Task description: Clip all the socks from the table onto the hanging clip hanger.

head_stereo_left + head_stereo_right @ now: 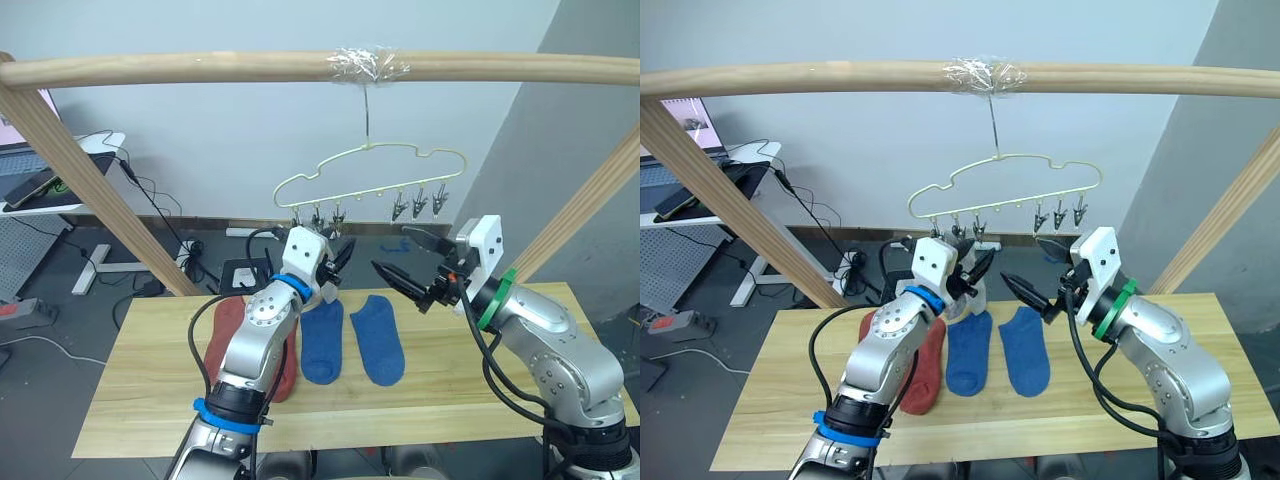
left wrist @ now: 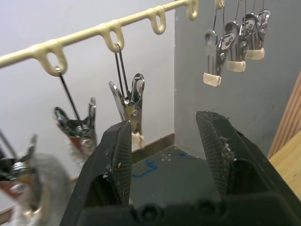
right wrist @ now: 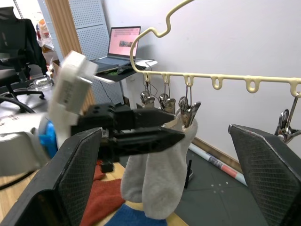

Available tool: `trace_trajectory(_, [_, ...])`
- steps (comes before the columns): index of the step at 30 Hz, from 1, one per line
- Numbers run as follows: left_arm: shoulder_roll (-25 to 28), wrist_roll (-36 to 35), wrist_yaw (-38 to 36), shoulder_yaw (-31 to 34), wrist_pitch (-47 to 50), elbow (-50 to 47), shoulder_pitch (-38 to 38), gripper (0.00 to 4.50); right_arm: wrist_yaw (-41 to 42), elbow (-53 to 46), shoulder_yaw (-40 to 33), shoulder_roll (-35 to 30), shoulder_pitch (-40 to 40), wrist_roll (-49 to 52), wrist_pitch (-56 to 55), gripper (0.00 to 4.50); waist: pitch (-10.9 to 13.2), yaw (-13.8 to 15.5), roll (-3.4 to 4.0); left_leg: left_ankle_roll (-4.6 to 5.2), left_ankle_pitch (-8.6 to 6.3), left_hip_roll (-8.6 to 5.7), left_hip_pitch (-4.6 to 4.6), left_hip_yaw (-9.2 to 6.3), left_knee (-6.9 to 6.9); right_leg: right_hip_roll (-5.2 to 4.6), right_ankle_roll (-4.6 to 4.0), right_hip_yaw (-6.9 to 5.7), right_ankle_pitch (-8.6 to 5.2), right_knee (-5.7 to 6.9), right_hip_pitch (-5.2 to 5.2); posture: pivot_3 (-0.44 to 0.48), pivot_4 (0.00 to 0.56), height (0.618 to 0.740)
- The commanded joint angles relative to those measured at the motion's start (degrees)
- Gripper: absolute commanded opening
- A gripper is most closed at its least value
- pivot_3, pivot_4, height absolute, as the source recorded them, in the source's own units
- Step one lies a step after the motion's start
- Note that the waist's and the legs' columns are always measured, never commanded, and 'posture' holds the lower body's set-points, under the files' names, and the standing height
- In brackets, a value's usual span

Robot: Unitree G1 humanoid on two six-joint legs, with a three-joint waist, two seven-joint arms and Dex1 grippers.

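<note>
Left tool (image 2: 163, 157) beside clip hanger (image 2: 108, 33)

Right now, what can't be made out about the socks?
Red socks: eye views, the left arm lies across them, so one or two cannot be told.
Grey socks: right wrist view, the left gripper hides their tops at the clips; how many clips hold them is unclear.
Left wrist view: a grey sock is blurred and cut off by the edge.

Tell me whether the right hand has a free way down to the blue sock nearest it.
Probably yes: the right hand is open above the blue sock, which lies uncovered on the table.
</note>
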Motion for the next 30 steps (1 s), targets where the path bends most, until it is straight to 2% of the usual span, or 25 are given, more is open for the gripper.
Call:
trace_trajectory(1, [-0.87, 0.22, -0.13, 0.92, -1.48, 0.16, -1.38, 2.38, -0.26, -2.61, -1.01, -0.32, 0.03, 1.74, 0.10, 4.50, 0.00, 0.02, 0.00, 0.00, 0.00, 0.00, 0.00, 0.00, 0.00, 0.00, 0.00, 0.00, 0.00, 0.00, 0.00, -0.093, 0.128, 0.740])
trace_trajectory(30, [-3.26, 1.28, 0.08, 3.06, -2.52, 3.82, -4.95, 2.38, -2.01, -2.52, 0.63, 1.08, 1.07, 0.98, -0.65, 4.50, 0.01, -0.04, -0.01, 0.02, -0.01, -0.01, 0.01, 0.01, 0.02, 0.00, 0.00, 0.00, 0.00, 0.02, 0.00, -0.114, 0.143, 0.740])
